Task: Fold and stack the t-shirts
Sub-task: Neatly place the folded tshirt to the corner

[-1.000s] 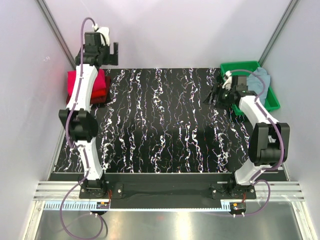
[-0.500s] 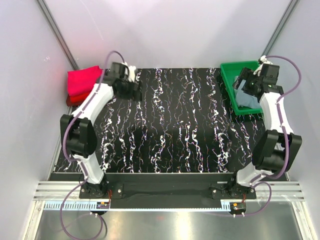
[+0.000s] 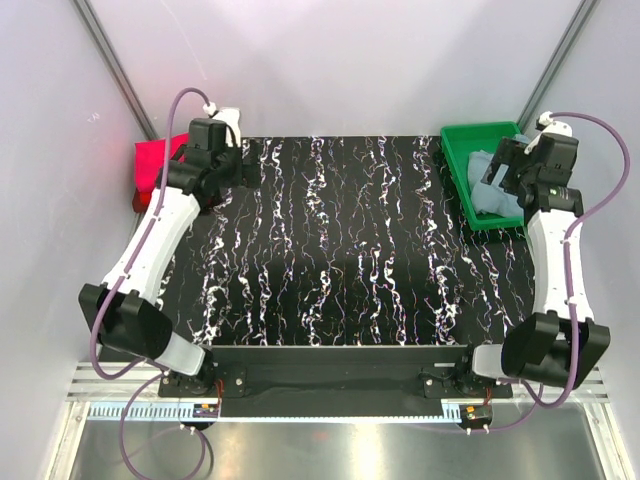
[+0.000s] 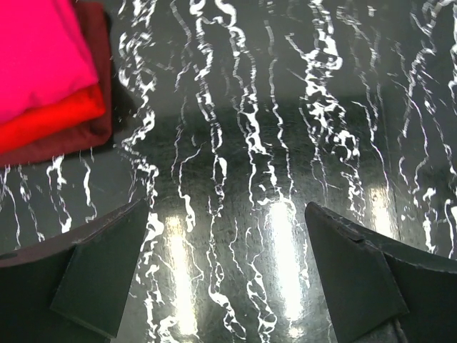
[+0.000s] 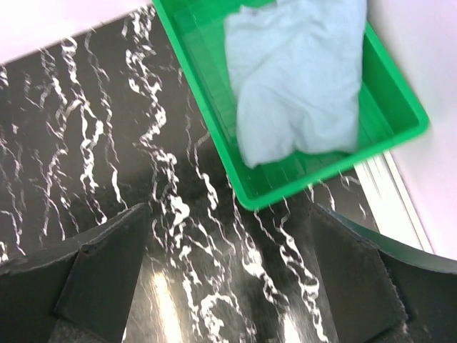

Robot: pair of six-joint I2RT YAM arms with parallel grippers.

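Note:
A folded stack of red t-shirts (image 4: 43, 78) lies at the table's far left corner, with bright pink on top, then red, then dark crimson. The same stack (image 3: 150, 168) shows beside my left arm in the top view. My left gripper (image 4: 227, 221) hangs open over bare table just right of the stack (image 3: 232, 172), holding nothing. A crumpled pale grey-blue t-shirt (image 5: 300, 78) lies in the green tray (image 5: 321, 176). My right gripper (image 5: 228, 221) is open and empty, above the table at the tray's near left corner (image 3: 505, 172).
The table top (image 3: 340, 250) is black with white marbling and glares under the lights. The green tray (image 3: 480, 129) stands at the far right corner, close to the right wall. Pale walls close in on the left, back and right.
My left arm moved from above the red stack to above the table beside it. My right gripper swung from left of the tray towards its near corner and opened wider.

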